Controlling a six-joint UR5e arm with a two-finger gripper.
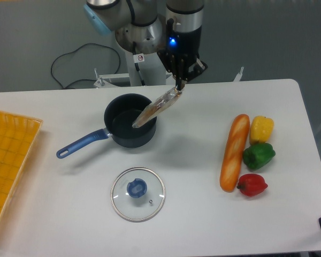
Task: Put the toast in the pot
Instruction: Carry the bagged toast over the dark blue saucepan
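Observation:
My gripper is shut on the upper right corner of the toast, a tan slice in crinkly clear plastic. The toast hangs tilted, edge-on, in the air. Its lower left end reaches over the right side of the pot, a dark navy saucepan with a blue handle pointing to the lower left. The gripper itself stays above and to the right of the pot's rim. The inside of the pot looks empty.
A glass lid with a blue knob lies in front of the pot. At the right lie an orange baguette and yellow, green and red peppers. A yellow tray sits at the left edge. The robot base stands behind the pot.

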